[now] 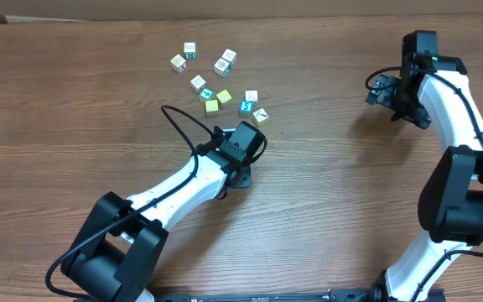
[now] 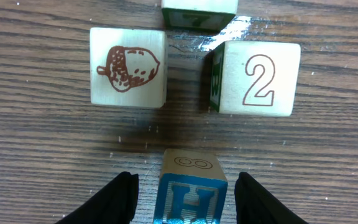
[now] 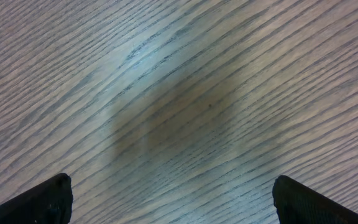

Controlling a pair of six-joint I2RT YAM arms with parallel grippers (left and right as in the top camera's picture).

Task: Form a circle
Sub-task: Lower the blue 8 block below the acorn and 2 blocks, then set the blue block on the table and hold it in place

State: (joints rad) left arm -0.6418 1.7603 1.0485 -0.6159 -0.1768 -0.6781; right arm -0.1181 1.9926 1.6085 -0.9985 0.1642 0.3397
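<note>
Step in hand: I judge I am placing a cube into the ring; the blue H cube [image 2: 191, 198] sits on the desk [image 1: 74, 126] between my left tool [image 2: 185, 198] fingers.
Left tool: fingers [image 2: 118, 200] stand a little off either side of the blue H cube, with wood showing in each gap; spread, not pinching.
Right tool [image 3: 173, 202]: spread wide over bare desk, well apart from the cubes, at 3 o'clock in the overhead view.
Next move: I think it calls for closing the left tool on the H cube and opening it again, then fetching another cube from the scatter.
Circle [image 1: 218, 82]: loose, gappy cluster at 12 o'clock on the desk, just beyond the left tool.
Circle close up: acorn cube [image 2: 128, 67] at 10 o'clock, "2" cube [image 2: 257, 78] at 2 o'clock, green-edged cube [image 2: 199, 12] at 12, H cube at 6; none touching.
</note>
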